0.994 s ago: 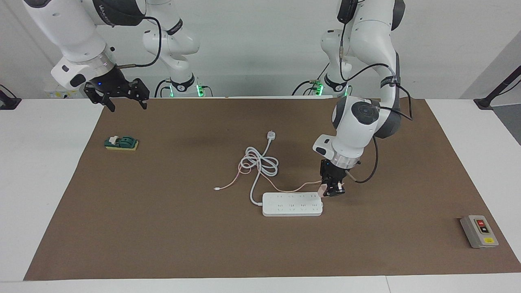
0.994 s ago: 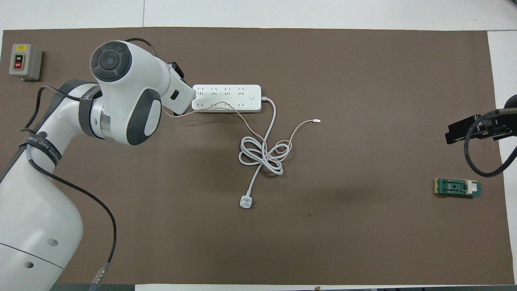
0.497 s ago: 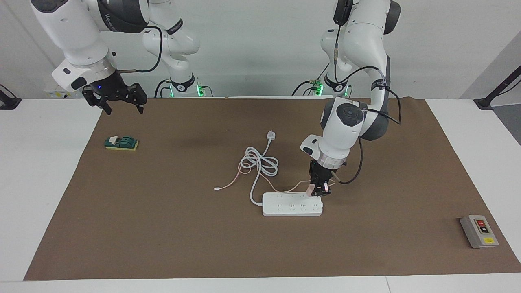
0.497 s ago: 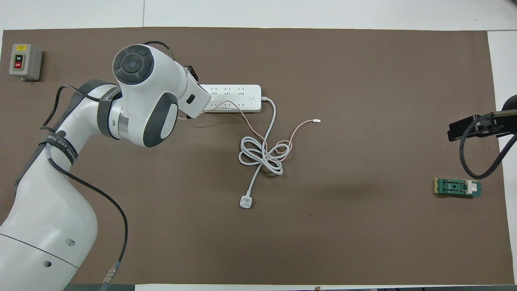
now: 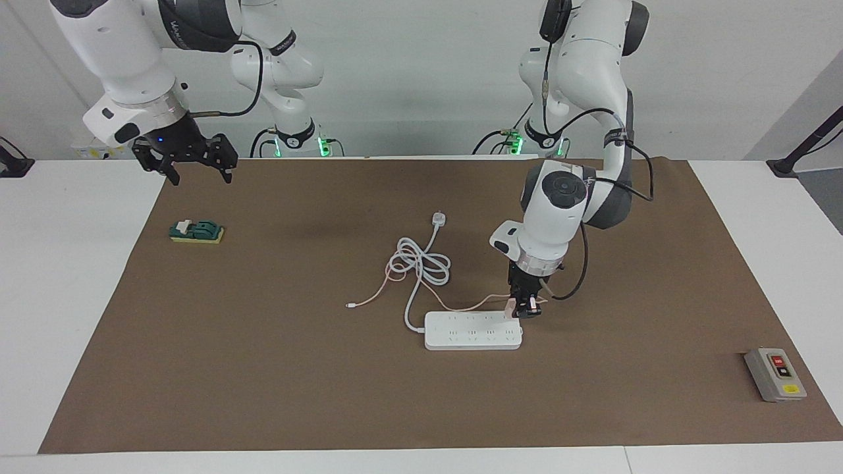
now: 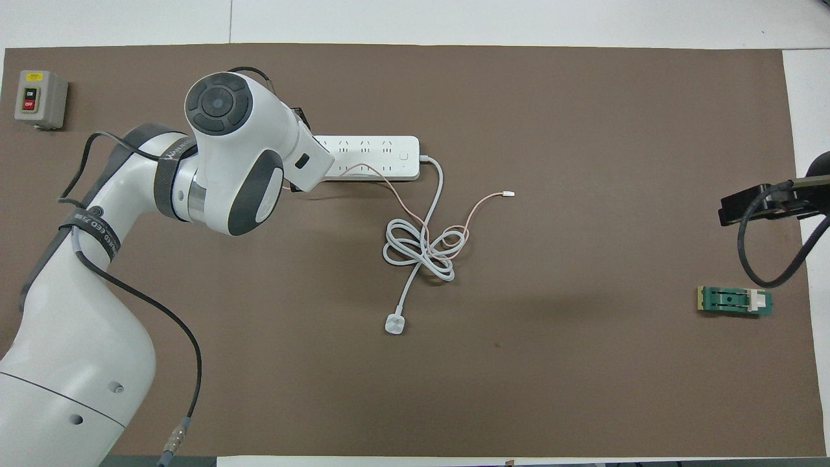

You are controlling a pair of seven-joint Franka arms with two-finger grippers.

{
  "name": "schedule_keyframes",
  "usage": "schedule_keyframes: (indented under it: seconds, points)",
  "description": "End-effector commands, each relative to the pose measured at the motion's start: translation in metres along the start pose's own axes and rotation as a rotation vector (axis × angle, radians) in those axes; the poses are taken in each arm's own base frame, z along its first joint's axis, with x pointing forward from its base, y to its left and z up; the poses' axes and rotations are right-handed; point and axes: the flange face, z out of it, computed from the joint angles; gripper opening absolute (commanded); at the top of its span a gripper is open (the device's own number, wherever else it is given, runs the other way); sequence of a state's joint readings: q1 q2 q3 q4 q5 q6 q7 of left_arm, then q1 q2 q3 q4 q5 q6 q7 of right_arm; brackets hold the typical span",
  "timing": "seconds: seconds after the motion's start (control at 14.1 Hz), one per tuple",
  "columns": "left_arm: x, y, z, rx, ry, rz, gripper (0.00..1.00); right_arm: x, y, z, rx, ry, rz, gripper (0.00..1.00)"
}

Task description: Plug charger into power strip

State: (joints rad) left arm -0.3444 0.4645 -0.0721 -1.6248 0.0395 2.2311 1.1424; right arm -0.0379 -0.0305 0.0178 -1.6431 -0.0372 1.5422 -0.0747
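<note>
The left gripper (image 5: 525, 309), clamped on the pale-pink charger (image 5: 511, 307), holds it just above the end sockets of the white power strip (image 5: 471, 334) so the prongs can drop in, while the right gripper (image 5: 194, 164) waits open over the mat's edge.

Lying on the mat (image 5: 263, 368): one power strip (image 5: 473, 330), the charger's cable, one button box (image 5: 775, 374), one green block (image 5: 196, 232).
</note>
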Motion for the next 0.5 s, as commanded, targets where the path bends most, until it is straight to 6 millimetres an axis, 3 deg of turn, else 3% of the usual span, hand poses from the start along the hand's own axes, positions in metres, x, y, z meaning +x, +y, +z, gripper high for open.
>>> schedule_keyframes:
  seconds: [0.0,0.43]
  points:
    - [-0.0031,-0.0014,0.0024,0.002,-0.022,0.020,0.00,-0.0032,0.0036,-0.0035,-0.014,0.006,-0.028,1.00]
    - [-0.0026,-0.0007,0.0072,0.003,-0.026,0.027,0.00,-0.0024,0.0009,-0.0069,-0.005,0.018,-0.029,1.00]
